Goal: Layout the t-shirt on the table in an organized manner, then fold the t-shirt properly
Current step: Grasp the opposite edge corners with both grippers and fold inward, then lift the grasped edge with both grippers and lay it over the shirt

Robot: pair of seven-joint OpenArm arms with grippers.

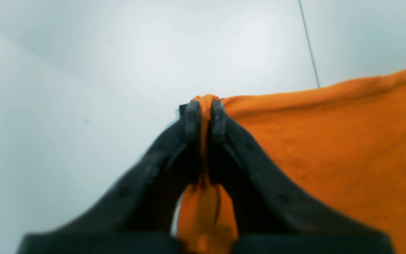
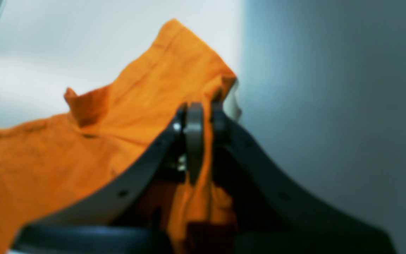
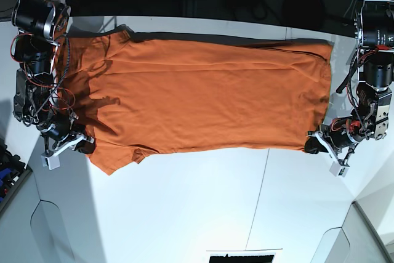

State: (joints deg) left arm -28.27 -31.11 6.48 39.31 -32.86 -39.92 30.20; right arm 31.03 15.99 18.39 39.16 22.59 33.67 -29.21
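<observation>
1. Base view, largest first: the table [image 3: 184,214] is a broad white top with a thin dark seam, and most of its near half is bare.
2. Spread across the far half lies the t-shirt [image 3: 203,103], plain orange, laid lengthwise from one side of the view to the other, mostly flat with shallow creases; its far edge runs close to the table's back edge. A sleeve [image 3: 114,158] sticks out at the near edge toward the right arm's end.
3. The right gripper [image 2: 203,116] has its jaws pressed together on a bunched fold of the shirt at the sleeve end; in the right wrist view the cloth rises in a peak past the tips and hangs down between the fingers.
4. The left gripper [image 1: 204,111] is likewise closed tight on a pinch of orange fabric at the opposite near corner, with the hem [image 1: 330,93] running away from it in a taut line.
5. Handling, as a judgement: the cloth looks light, soft and limp, with no stiffness of its own, so it will sag and wrinkle wherever it is not held or tensioned. It seems grippy rather than slippery, and not fragile.
6. Corners and hem edges look like the sensible places to hold, as now; pulling the two ends gently apart should smooth it before any fold.
</observation>
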